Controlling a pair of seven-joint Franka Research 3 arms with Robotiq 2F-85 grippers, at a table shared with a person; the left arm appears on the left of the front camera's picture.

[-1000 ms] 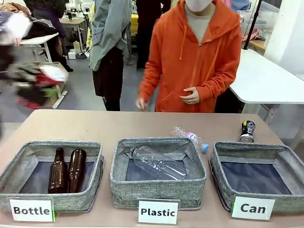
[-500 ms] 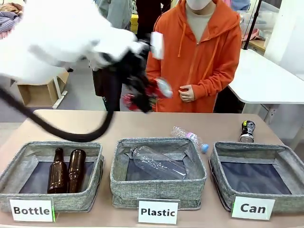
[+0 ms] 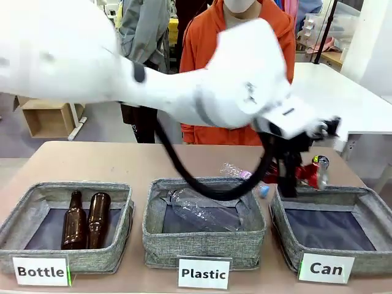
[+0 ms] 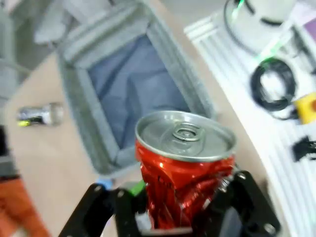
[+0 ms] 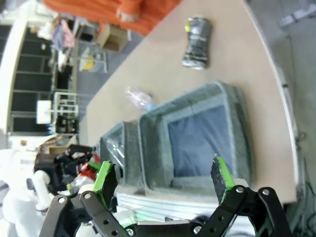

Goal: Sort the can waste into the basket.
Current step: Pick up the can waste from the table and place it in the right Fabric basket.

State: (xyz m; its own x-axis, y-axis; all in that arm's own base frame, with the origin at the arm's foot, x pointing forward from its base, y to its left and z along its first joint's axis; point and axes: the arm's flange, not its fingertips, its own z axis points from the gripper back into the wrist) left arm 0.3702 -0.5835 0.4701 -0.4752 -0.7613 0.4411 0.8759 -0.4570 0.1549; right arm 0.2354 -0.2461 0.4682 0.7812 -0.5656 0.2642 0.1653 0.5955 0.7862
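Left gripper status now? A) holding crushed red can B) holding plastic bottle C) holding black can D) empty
A: the left gripper is shut on the crushed red can near the Can basket; the black can lies on the table.

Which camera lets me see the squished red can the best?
The left wrist view: the red can sits close up, clamped in the left gripper, its silver top and tab plain. The front view shows a red bit behind that gripper; the right wrist view, a tiny far-off red speck.
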